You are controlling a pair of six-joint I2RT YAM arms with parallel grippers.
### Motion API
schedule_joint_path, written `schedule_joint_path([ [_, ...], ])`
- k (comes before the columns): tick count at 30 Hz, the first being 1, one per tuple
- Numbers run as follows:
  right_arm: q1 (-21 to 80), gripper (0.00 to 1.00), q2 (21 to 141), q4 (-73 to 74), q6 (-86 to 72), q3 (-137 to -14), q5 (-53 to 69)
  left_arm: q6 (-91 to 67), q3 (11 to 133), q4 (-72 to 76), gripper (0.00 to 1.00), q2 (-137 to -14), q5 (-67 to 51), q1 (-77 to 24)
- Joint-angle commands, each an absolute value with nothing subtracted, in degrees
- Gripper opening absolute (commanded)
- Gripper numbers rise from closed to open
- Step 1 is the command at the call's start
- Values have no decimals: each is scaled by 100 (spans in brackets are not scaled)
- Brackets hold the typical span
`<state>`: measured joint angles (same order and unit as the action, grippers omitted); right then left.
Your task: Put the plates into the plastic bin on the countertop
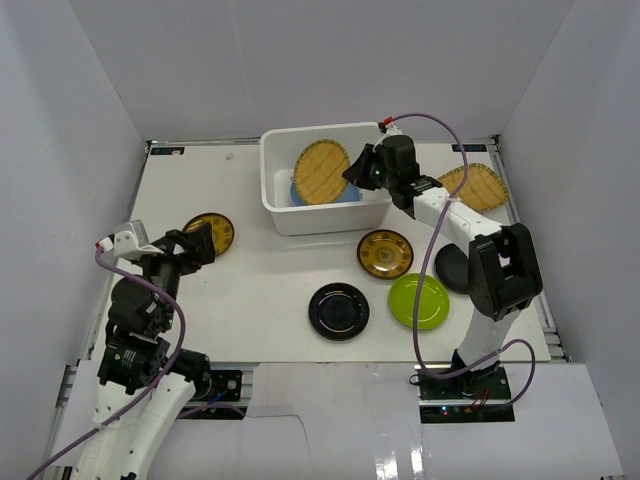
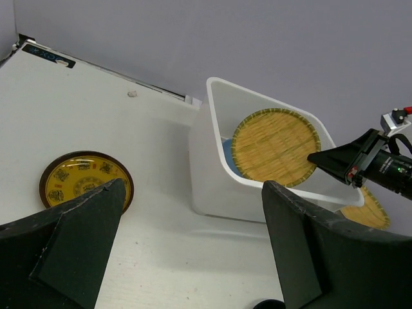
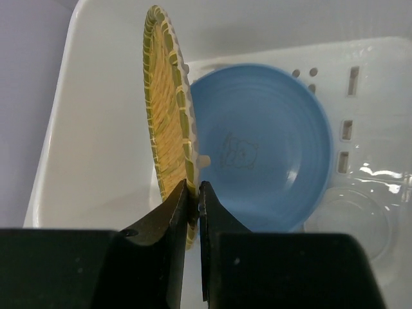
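Observation:
The white plastic bin stands at the back middle of the countertop. My right gripper is shut on the rim of a yellow woven plate and holds it on edge over the bin, above the light blue plate lying inside. My left gripper is open and empty, high over the countertop beside a dark gold-patterned plate. A second gold-patterned plate, a black plate, a lime green plate, another black plate and a second woven plate lie on the countertop.
White walls close in the countertop on three sides. The right arm stands over the right-hand plates, partly covering the black one. Its purple cable loops over the back right.

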<state>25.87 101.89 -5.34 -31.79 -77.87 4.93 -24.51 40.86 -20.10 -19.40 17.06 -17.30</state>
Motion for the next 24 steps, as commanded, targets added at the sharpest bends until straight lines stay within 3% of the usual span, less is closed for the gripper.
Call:
schedule_joint_path([
  [1,2479,9,10221,-862,-3568,-8130,1195,-2478,4060,-1960,98,-2013,1538,-1767],
  [9,2452,24,10634,-299,-3533,-8218,748,-2479,4043,-1960,98,-2039,1477,-1793],
  [12,2461,34,10740,-71,-3411,-8288,677,-2487,4043,-1951,98,-2057,1468,-1793],
  [18,2514,67,10653,202,-3165,-8516,432,-2479,4043,-1942,98,-2074,1441,-1802],
  [19,2540,77,10618,246,-3121,-8647,387,-2487,4034,-1942,98,-2083,1433,-1802],
  [24,2593,96,10354,536,-2629,-9175,-235,-2505,4034,-1934,98,-2118,1380,-1810],
])
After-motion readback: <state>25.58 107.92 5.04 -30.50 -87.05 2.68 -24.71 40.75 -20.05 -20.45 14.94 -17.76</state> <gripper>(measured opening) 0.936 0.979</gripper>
